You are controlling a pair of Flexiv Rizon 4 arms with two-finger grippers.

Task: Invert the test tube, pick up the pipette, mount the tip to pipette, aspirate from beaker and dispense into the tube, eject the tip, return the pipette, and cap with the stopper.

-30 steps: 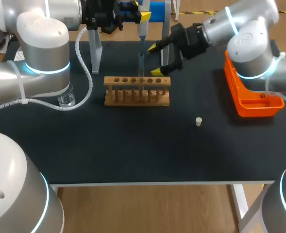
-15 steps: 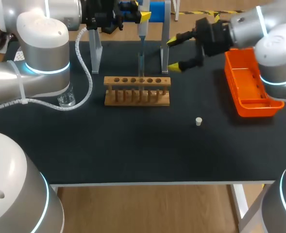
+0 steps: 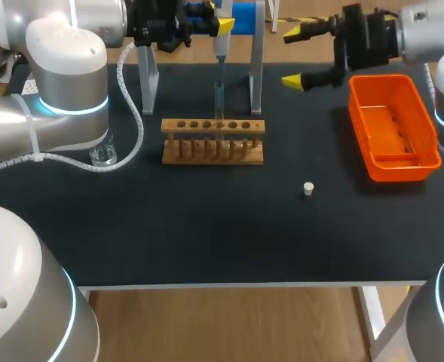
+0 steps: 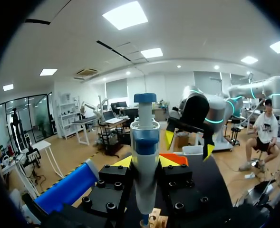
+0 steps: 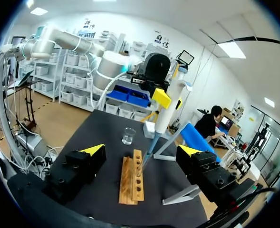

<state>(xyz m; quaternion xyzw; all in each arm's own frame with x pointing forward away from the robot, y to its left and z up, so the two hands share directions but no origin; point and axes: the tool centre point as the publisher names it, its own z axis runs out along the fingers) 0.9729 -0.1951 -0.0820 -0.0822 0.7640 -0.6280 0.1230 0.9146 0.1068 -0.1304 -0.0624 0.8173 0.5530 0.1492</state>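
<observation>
- Wooden rack stands beyond the middle of the black table, and a glass tube rises upright from one of its holes.
- Our left claw is clenched on the pipette from both sides and holds it upright over the far edge. Its thin tip points down into the tube.
- Our right claw is spread wide with nothing in it, at the far right. It is just left of the orange tray and well to the right of the pipette.
- From the right wrist, we see the rack and pipette ahead of that claw, apart from its fingers.
- The small white stopper lies nearer and to the right of the rack, well apart from both claws.
- The beaker stands left of the rack, beside our left arm.
</observation>
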